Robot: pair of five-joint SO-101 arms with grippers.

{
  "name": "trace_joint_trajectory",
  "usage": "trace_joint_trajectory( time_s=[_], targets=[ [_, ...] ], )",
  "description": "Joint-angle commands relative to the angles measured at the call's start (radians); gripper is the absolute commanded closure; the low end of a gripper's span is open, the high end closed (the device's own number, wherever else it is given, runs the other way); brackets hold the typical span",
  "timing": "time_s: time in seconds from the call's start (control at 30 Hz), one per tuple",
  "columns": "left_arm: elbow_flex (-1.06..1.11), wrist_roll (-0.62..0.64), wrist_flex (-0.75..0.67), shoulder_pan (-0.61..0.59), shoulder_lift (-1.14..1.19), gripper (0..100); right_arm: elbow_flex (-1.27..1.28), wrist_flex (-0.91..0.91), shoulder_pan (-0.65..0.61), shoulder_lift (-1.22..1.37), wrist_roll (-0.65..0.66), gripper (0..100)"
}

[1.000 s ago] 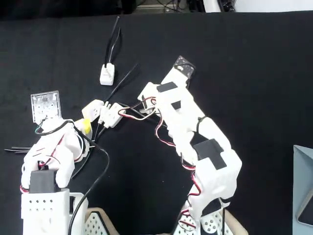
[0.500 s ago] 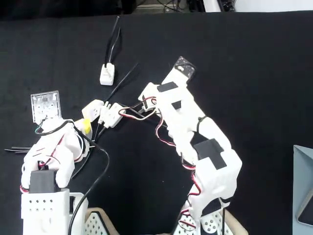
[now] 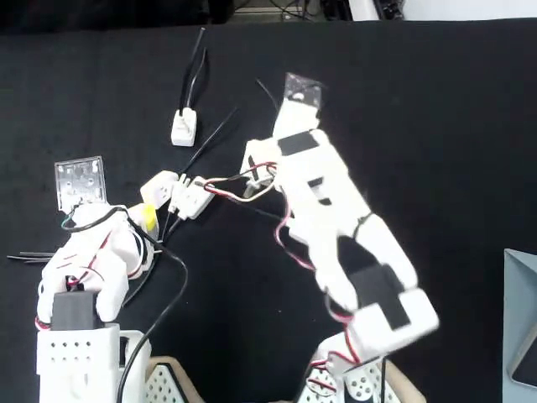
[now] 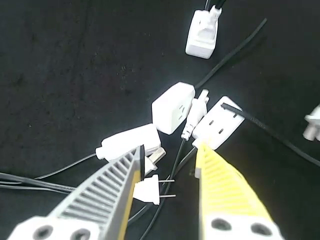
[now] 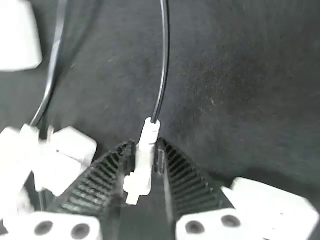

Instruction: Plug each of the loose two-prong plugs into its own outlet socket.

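Two hands at the plugs: one gripping, one half open

My right hand [image 5: 145,150] is narrow, pinched on the body of a slim white plug [image 5: 142,167]. Its black cord [image 5: 162,60] runs away from me over the cloth, and I cannot make out its prongs. My left hand [image 4: 169,149] is half open and holds nothing. It hangs over a small loose plug [image 4: 146,191] whose two thin prongs point toward my yellow finger, with a longer plug [image 4: 129,143] lying just beside it. A little farther off sit a cube socket [image 4: 172,106] and a flat socket block [image 4: 218,122], close together, with a third plug [image 4: 195,112] lying between them. Well beyond, a far socket [image 3: 184,127] has black cords leaving its far side.

These plugs look light, hard and smooth, so I judge they will twist or slip in a pinch. I should take them across the flat sides of the body, clear of the prongs, which look thin enough to bend. The cords seem stiff enough to drag a plug or a socket along. The sockets look just as light and lie loose, so one will probably skid when pushed and wants bracing by the other hand.

The desk [image 3: 436,126] is covered in black cloth, matt and likely grippy, which may help a little. A grey object [image 3: 520,319] sits at the right edge, well apart from the work
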Motion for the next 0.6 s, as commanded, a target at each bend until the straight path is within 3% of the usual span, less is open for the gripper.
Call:
trace_joint_trajectory(
  time_s=[0.0, 0.3, 0.57],
  targets=[
    [-0.004, 0.002, -0.018, -0.008, -0.008, 81, -0.039, 0.120, -0.017, -0.199, 0.207, 98.7],
    [-0.002, 0.002, -0.018, -0.010, -0.008, 81, 0.039, 0.377, -0.133, -0.220, 0.681, 98.7],
    [-0.005, -0.021, -0.020, -0.087, -0.008, 81, 0.315, 0.178, -0.236, -0.101, 0.736, 98.7]
  ],
)
